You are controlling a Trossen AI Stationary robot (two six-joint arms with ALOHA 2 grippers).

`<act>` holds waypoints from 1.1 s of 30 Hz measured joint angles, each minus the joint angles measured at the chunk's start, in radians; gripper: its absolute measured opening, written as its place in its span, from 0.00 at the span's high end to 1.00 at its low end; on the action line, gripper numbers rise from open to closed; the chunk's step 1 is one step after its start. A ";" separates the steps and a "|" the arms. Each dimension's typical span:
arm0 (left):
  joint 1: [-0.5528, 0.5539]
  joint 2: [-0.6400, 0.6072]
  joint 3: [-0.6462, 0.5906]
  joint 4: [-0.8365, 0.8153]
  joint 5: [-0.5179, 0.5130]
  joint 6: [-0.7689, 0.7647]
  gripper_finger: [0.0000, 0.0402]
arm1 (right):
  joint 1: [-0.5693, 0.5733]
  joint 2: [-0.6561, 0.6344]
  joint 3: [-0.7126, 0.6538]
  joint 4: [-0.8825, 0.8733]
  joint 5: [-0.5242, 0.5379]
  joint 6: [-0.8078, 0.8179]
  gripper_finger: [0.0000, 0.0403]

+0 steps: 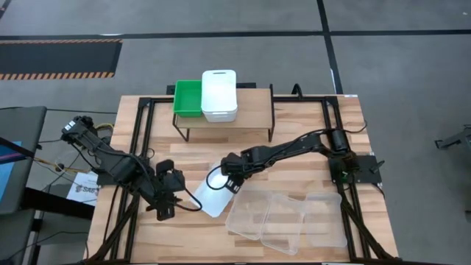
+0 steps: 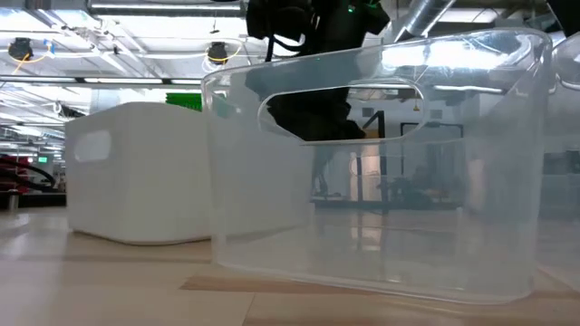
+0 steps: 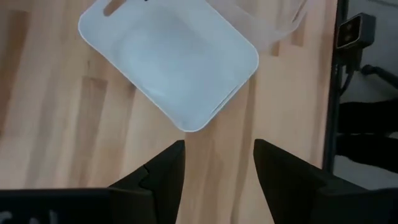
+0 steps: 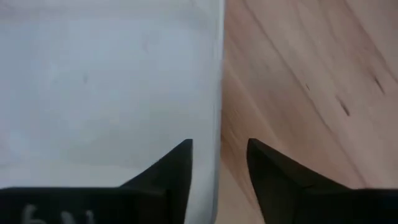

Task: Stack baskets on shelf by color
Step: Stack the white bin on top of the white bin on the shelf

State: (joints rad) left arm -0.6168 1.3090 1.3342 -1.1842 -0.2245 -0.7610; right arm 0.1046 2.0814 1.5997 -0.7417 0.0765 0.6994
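Right wrist view: the opaque white plastic basket is cut off, its rim straddled by the right gripper, fingers apart; in the left wrist view the left gripper is seen parted, empty.

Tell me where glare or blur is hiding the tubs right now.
Low view: the clear tub fills the centre and right of the frame, ceiling lights reflecting on its wall, the room showing through. Right wrist view: the white tub is a soft, featureless sheet. High view: the clear tubs nearly vanish against the table.
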 joint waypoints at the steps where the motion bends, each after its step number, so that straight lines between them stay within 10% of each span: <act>1: 0.000 0.000 0.000 -0.007 -0.008 0.007 0.56 | 0.000 -0.004 0.000 -0.011 0.000 0.033 0.59; 11: 0.000 0.000 0.000 -0.129 -0.209 -0.086 0.56 | 0.039 -0.010 0.005 -0.141 0.011 0.363 0.97; 24: -0.001 0.001 0.000 -0.107 -0.381 -0.336 0.56 | 0.159 -0.082 0.006 -0.177 0.105 0.634 0.85; 33: -0.053 0.001 -0.159 0.305 -0.390 -0.044 0.56 | 0.125 -0.134 0.006 -0.202 0.162 0.637 0.70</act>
State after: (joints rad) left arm -0.6697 1.3102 1.1749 -0.8790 -0.6143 -0.8048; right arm 0.2296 1.9471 1.6054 -0.9438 0.2386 1.3360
